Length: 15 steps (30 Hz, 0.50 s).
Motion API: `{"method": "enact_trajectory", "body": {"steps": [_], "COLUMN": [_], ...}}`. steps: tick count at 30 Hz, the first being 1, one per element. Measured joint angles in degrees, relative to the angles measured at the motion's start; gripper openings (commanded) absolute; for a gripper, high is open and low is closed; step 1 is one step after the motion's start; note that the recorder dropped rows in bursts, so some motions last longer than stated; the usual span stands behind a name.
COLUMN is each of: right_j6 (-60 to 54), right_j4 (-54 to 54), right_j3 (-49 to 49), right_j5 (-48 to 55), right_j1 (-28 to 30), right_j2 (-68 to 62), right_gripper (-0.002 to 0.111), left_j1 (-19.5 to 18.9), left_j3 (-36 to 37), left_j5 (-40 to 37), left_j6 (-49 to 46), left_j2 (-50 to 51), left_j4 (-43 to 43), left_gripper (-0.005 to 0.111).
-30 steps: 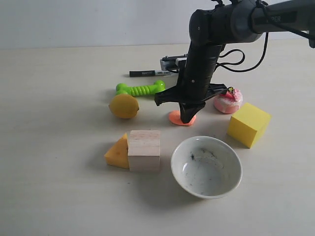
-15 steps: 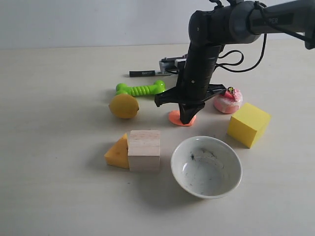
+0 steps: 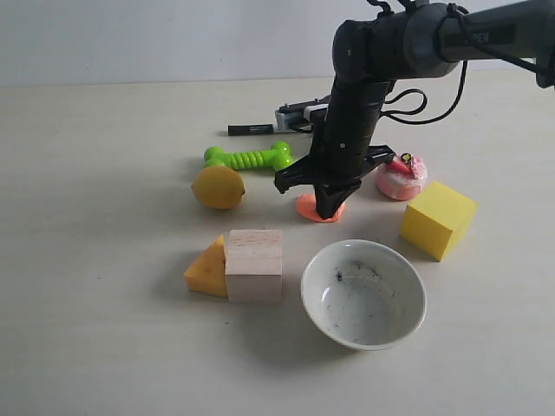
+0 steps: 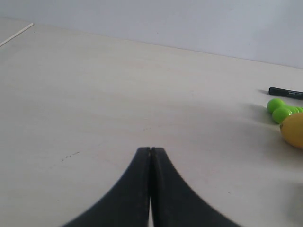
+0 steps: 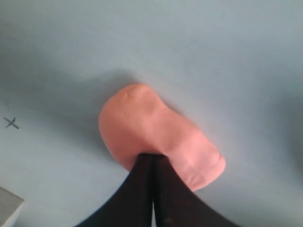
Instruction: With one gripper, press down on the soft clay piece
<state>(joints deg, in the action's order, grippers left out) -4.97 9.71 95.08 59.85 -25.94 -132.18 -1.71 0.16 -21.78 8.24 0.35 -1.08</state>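
Mid-press, by the look of it, with the right pincer [image 5: 152, 158] closed tight and empty, tip down on the clay [image 5: 142, 123] lying on the worktop [image 3: 104, 173] between lemon [image 3: 218, 187] and cake [image 3: 401, 178]; next, probably lift straight off without dragging

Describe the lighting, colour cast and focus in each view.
Exterior view: soft, even light, faint shadows beside the bowl, everything sharp. Right wrist view: the table looks bluish-grey, a dim shadow edges the soft clay piece, the right gripper is featureless black. Left wrist view: cream table, no glare; the left gripper and the lemon at the frame edge look slightly soft.
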Motion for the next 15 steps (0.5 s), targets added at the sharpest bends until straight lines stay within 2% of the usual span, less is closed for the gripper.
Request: {"method": "enact_trajectory", "body": {"steps": [15], "right_j6": [-2.2], "right_j4": [-0.6], "right_j3": [0.5], "right_j5": [0.4], "right_j1": [0.0], "right_j2": [-1.1], "right_gripper": [0.000], "left_j1": [0.0], "left_j3": [0.0], "left_j5": [0.0], "left_j6": [0.0], "left_j2": [0.0], "left_j4": [0.0], "left_gripper": [0.000]}}
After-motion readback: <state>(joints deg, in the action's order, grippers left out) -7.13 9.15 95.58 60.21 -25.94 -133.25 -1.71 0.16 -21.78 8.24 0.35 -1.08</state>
